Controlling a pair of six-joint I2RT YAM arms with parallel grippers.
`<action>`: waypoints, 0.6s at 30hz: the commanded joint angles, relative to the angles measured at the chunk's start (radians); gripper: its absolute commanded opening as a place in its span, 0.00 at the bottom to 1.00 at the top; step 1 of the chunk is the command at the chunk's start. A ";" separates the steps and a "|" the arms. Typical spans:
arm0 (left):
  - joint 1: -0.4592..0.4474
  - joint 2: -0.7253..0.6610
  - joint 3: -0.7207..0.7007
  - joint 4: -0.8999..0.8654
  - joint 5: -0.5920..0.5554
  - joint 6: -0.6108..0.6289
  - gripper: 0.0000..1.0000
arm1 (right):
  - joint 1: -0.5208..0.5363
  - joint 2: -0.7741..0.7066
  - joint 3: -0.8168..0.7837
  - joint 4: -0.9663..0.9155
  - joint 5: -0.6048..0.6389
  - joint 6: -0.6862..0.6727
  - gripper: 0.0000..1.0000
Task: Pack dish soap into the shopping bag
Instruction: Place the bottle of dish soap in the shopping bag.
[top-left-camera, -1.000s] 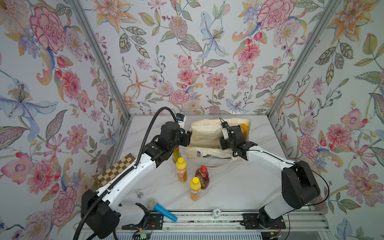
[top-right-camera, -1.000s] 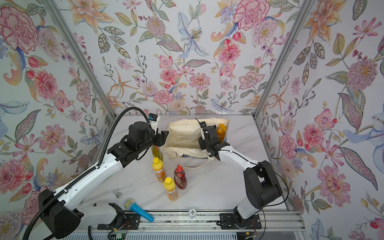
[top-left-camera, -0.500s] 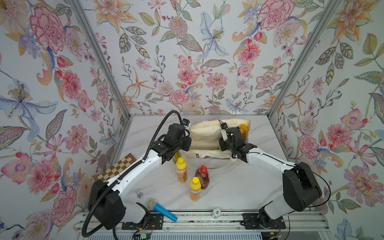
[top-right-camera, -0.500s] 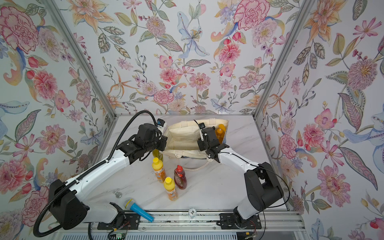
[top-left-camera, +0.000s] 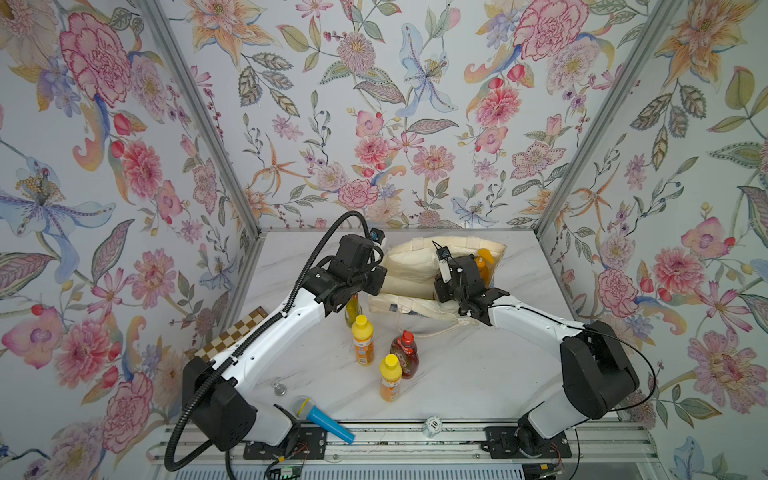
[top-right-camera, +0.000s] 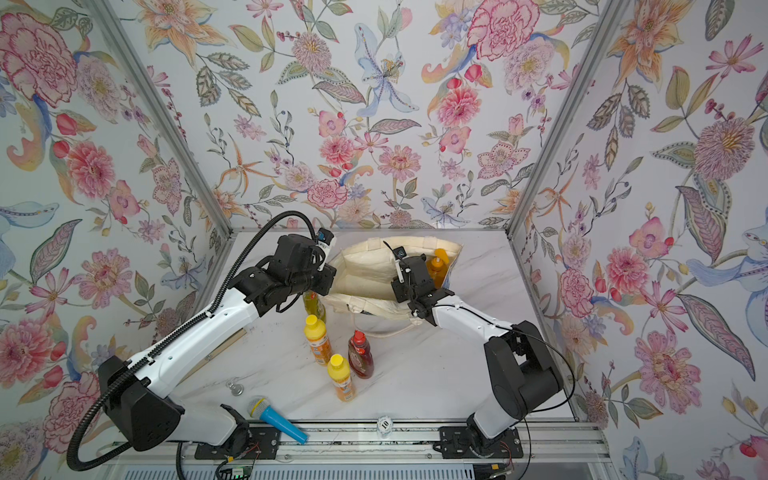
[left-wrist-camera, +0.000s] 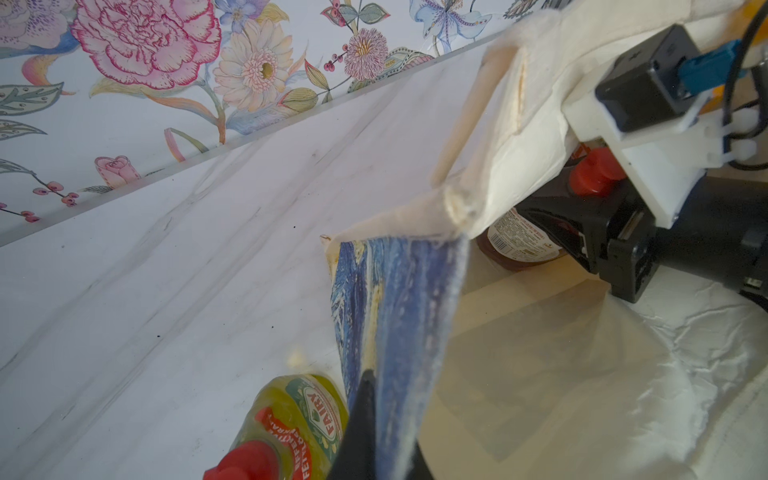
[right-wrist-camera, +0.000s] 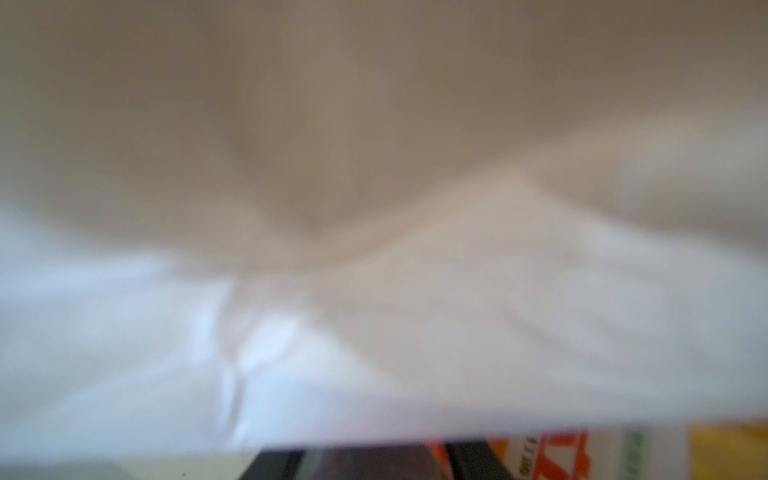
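- Bag: we find it at the rear of the table, mouth open, between the two wrists.
- Left gripper: fingers clenched on the bag's blue-printed left end panel at the rim.
- Right gripper: reaches inside the bag, with its fingers grasping a red bottle around the body. The bottle's red cap shows beside the wrist.
- Pump bottle: upright inside the bag, at the end nearer the right arm.
- Green bottle: on the table, just beside the bag's front corner, under the left wrist.
- Yellow-capped bottles: upright on the table in front of the bag, apart from it.
- Second red bottle: upright, just beside the nearer yellow-capped one.
- Right wrist view: mostly blurred cream cloth, so we cannot tell more from it.
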 joint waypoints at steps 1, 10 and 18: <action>0.000 -0.035 0.057 -0.018 -0.071 0.023 0.00 | -0.037 0.030 0.011 -0.026 0.081 -0.038 0.06; 0.000 -0.057 0.019 0.008 -0.062 -0.004 0.00 | -0.031 -0.033 0.004 -0.100 0.016 0.019 0.40; 0.000 -0.042 -0.015 0.061 -0.021 -0.023 0.00 | -0.001 -0.136 0.023 -0.129 -0.015 0.040 0.61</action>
